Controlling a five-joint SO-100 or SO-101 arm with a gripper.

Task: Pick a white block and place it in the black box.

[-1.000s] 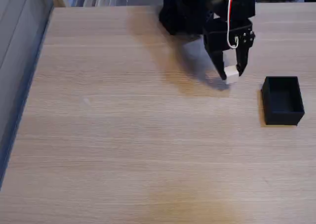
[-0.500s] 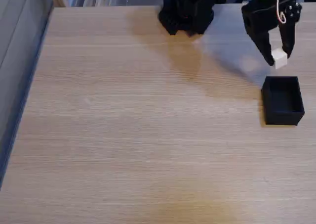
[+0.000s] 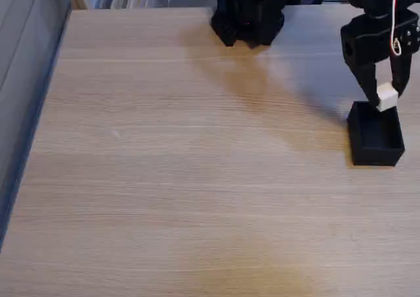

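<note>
Pale oak-grain laminate is covering the whole worktop point(image 3: 164, 179), and over at its right side in the fixed view the black two-finger hand point(image 3: 384, 99) is hanging just above the small matte black open-topped box point(image 3: 375, 146). The fingers are pinching the small plain white cube point(image 3: 388, 98) between their tips, so the white block is riding in the air, clear of the worktop, right over the box's far rim. The box itself is sitting flat near the right edge, its dark inside showing nothing that I can make out. The arm's black base point(image 3: 248, 12) is standing at the far edge, well apart from the box.

To my eye the carry is all but done and the placing step is in hand. The block is looking poised over the rim more than the middle, so the next move is probably calling for a small shift toward the near side, a slight lowering, then spreading the fingers to drop it inside.
</note>
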